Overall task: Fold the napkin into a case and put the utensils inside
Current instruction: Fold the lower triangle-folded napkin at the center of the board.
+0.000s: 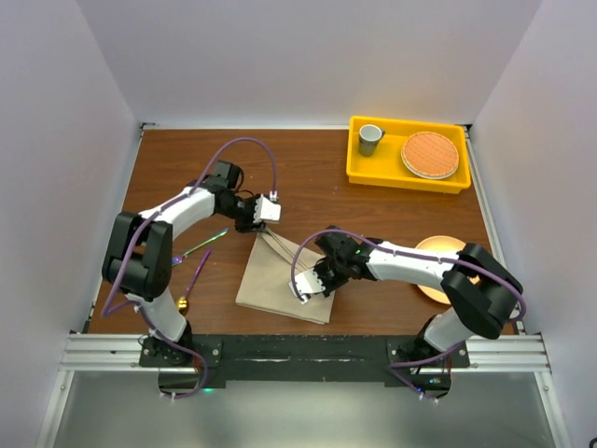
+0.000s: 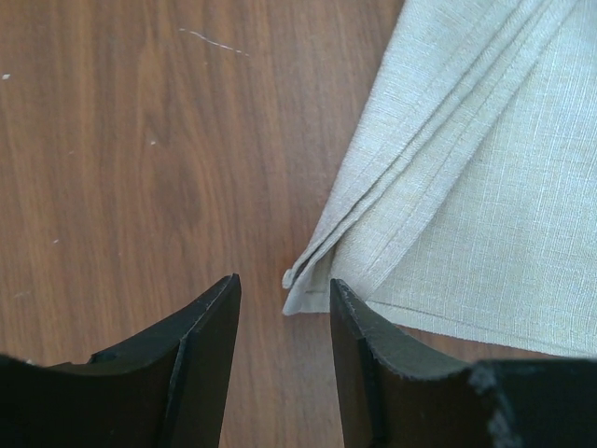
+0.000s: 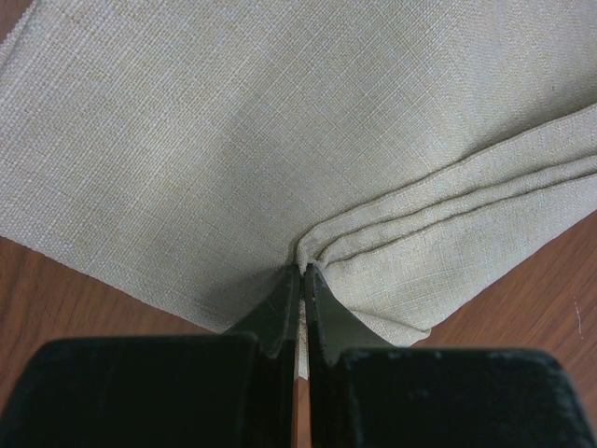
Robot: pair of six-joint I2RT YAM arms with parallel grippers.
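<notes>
The beige napkin (image 1: 278, 280) lies partly folded on the wooden table, with layered folds running to its far corner. My left gripper (image 1: 268, 212) is open and hovers at that far corner; in the left wrist view the corner tip (image 2: 298, 285) lies just ahead of the open gripper (image 2: 284, 291), untouched. My right gripper (image 1: 312, 285) is shut on the napkin's right edge; in the right wrist view the gripper (image 3: 300, 271) pinches a bunched fold of the cloth (image 3: 233, 131). The fork (image 1: 205, 244) and spoon (image 1: 193, 279) lie left of the napkin.
A peach plate (image 1: 438, 250) sits at the right, partly under my right arm. A yellow tray (image 1: 359, 171) at the back right holds a grey cup (image 1: 370, 139) and a round woven mat (image 1: 430, 154). White walls enclose the table.
</notes>
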